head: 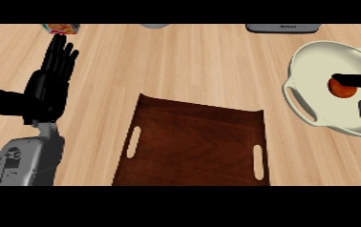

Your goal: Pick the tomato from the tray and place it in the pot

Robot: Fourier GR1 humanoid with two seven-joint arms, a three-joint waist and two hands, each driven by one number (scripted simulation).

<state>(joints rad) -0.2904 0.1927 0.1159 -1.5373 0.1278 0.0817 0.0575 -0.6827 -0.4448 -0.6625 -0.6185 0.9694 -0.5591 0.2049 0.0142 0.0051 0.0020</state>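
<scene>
tomato (341, 88) in pot (310, 64), R hand (347, 78) on it

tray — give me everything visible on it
The tray is a dark reddish-brown board that looks like wood, roughly rectangular, with a slot handle cut near each short side. It lies flat on the light wooden counter, at lower centre, its near edge cut off by the view. Nothing rests on it and neither hand touches it.

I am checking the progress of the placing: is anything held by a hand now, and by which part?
The tomato is over the pot, with right hand fingers on its upper side; whether they grip it cannot be told. The left hand holds nothing.
</scene>
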